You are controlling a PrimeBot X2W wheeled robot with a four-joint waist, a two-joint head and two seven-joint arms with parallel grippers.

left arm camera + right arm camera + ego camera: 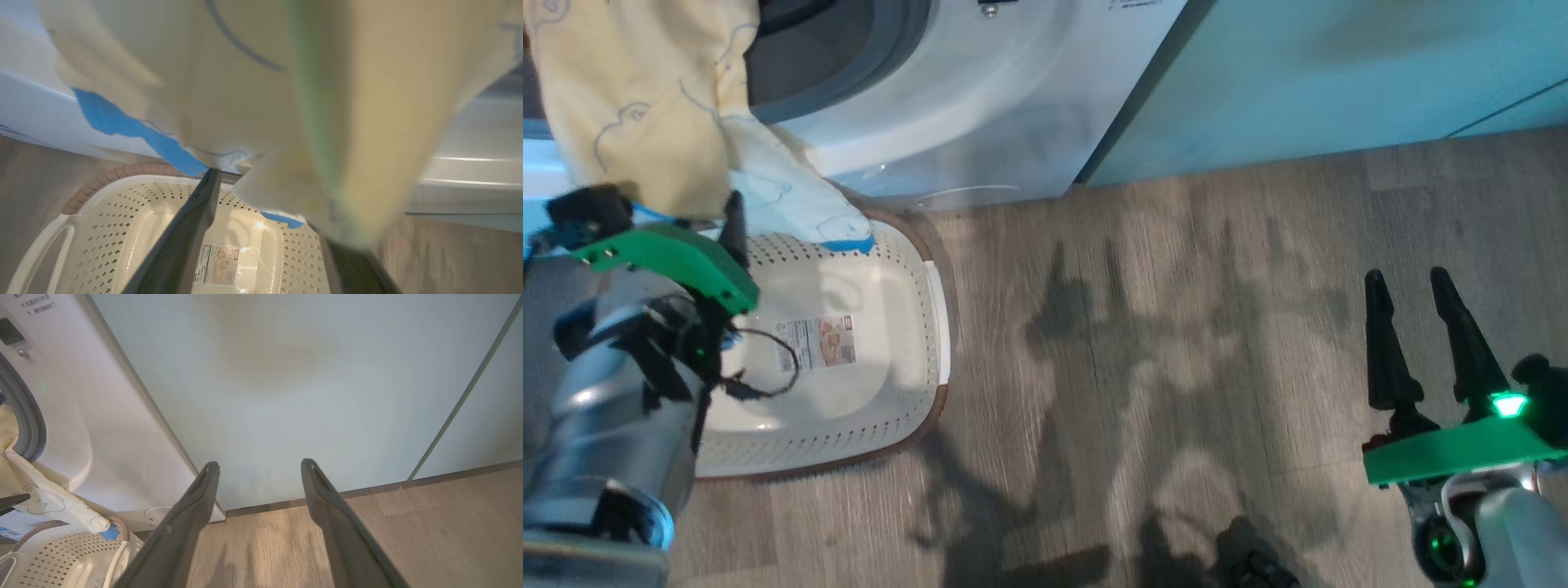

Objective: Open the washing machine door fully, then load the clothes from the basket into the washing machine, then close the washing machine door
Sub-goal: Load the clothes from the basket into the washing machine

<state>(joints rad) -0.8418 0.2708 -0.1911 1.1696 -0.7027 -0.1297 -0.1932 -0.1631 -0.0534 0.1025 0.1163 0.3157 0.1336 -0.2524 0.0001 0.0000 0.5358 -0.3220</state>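
Note:
The clothes [645,106], cream-yellow with outline drawings and a blue edge, hang out of the washing machine's [980,106] grey-ringed opening, their tail reaching the far rim of the basket [907,392]. My left gripper [690,208] is over the basket right at the hanging cloth. In the left wrist view the clothes [253,81] drape in front of its spread fingers [200,212] and hide one tip; the left gripper [265,200] is open. My right gripper [1407,278] stands open above the floor to the right, nothing between its fingers. The washing machine door is out of view.
Pale green cabinets [1339,73] stand right of the washer and face my right gripper [260,464]. Wooden floor [1176,327] spreads between basket and right arm. The basket [53,555] sits against the washer's foot with a label on its floor.

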